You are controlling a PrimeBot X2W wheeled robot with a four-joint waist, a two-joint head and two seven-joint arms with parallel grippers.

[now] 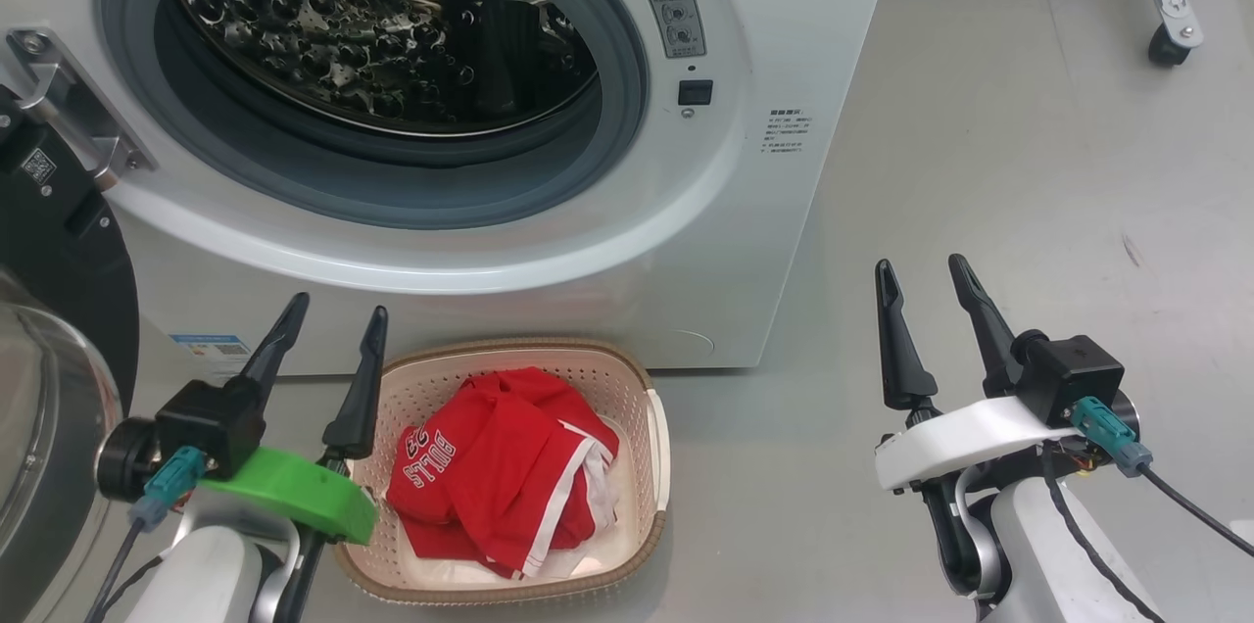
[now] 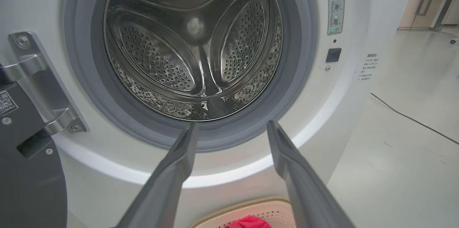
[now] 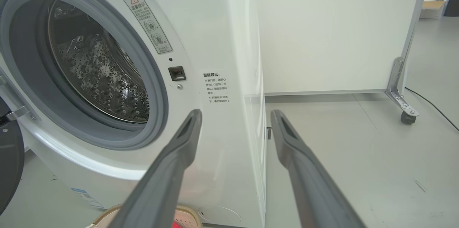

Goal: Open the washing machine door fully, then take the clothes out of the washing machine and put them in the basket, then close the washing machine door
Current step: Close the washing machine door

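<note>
At the far left the washing machine door (image 1: 78, 280) stands swung wide on its hinge, so the opening step looks done. Next to it the left gripper (image 1: 339, 306) hovers above the floor, jaws spread and empty, pointing at the lower rim of the machine's opening. Just to its right the basket (image 1: 509, 346) sits on the floor close against the front of the washing machine (image 1: 764, 35), and the clothes (image 1: 500, 476) lie heaped inside it. The drum (image 2: 193, 52) shows bare metal where it can be seen, so unloading appears finished. At the right the right gripper (image 1: 920, 263) hangs over open floor beside the machine's front right corner, jaws apart, holding nothing. What seems left is shutting the door.
</note>
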